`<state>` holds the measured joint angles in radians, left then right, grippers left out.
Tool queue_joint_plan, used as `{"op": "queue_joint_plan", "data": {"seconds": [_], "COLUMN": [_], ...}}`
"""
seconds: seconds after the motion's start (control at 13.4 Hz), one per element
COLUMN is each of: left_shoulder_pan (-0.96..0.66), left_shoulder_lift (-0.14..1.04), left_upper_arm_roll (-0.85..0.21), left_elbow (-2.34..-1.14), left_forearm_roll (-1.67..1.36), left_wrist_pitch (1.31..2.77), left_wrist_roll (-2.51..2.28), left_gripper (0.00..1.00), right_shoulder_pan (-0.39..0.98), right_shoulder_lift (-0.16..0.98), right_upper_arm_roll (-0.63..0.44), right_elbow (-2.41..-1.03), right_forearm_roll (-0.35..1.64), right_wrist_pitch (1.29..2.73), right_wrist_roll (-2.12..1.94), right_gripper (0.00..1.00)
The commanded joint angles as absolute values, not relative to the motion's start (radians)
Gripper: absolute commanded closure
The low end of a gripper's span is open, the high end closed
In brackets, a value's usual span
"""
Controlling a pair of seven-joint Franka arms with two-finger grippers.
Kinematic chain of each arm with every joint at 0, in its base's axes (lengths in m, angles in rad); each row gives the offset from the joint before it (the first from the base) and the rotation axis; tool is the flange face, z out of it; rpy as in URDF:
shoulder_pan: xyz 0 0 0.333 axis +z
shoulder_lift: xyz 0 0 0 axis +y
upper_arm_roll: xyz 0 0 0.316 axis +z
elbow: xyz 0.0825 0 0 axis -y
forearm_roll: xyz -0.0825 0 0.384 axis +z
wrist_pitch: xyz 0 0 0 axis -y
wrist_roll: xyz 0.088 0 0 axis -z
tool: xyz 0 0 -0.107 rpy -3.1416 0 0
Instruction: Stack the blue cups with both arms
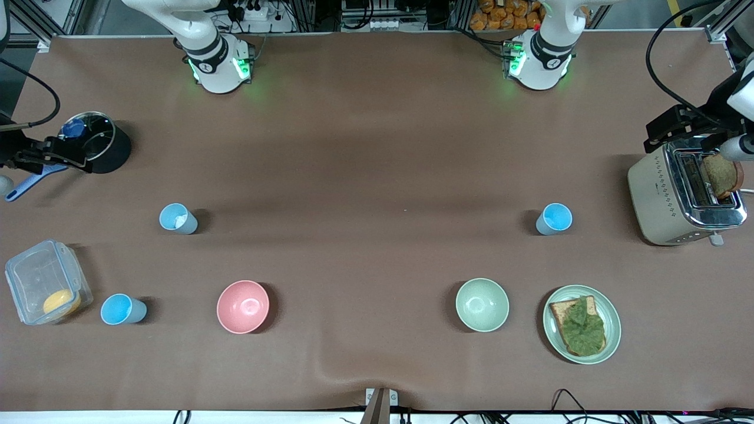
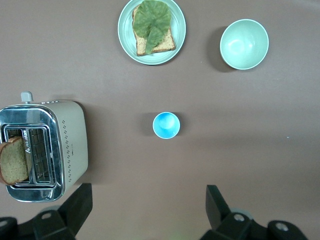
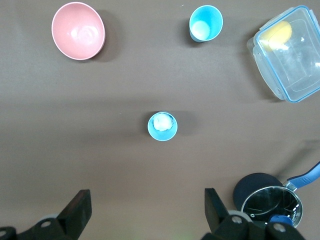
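Three light-blue cups stand upright on the brown table. A paler cup (image 1: 178, 218) (image 3: 162, 126) stands toward the right arm's end. A brighter cup (image 1: 554, 218) (image 2: 166, 125) stands toward the left arm's end. The third cup (image 1: 122, 310) (image 3: 205, 23) stands beside the clear box, nearer the front camera. My left gripper (image 2: 148, 210) hangs open high over the table, on the base side of the brighter cup, holding nothing. My right gripper (image 3: 145, 210) hangs open likewise by the paler cup. In the front view both arms' bases and grippers show.
A pink bowl (image 1: 242, 306) and a pale green bowl (image 1: 482, 304) sit nearer the front camera. A plate (image 1: 612, 327) with bread and lettuce and a toaster (image 1: 654, 194) stand at the left arm's end. A clear box (image 1: 35, 277) and a black pot (image 1: 115, 150) stand at the right arm's end.
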<state>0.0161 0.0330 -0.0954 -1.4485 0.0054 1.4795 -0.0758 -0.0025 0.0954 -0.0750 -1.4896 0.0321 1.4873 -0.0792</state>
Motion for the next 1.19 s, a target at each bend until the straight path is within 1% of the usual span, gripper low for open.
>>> {"op": "queue_joint_plan", "data": {"seconds": [0.0, 0.82, 1.12], "left_shoulder_pan": [0.020, 0.025, 0.026], "left_shoulder_lift": [0.018, 0.031, 0.028], "left_upper_arm_roll": [-0.092, -0.089, -0.090], "left_elbow": [-1.459, -1.468, -1.479], "left_forearm_roll": [-0.003, -0.014, -0.017], "left_wrist_pitch": [1.471, 1.476, 1.500], "left_wrist_roll": [-0.041, -0.057, -0.061], "left_gripper": [0.00, 0.00, 0.00], "right_shoulder_pan": [0.011, 0.008, 0.009], "right_shoulder_lift": [0.069, 0.071, 0.072], "right_upper_arm_roll": [-0.084, -0.084, -0.084], "right_elbow": [-1.517, -1.519, -1.519], "right_forearm_roll": [0.031, 0.032, 0.032], "right_wrist_pitch": [1.494, 1.488, 1.483], "right_wrist_roll": [-0.064, -0.064, -0.064], "right_gripper": [0.00, 0.00, 0.00]}}
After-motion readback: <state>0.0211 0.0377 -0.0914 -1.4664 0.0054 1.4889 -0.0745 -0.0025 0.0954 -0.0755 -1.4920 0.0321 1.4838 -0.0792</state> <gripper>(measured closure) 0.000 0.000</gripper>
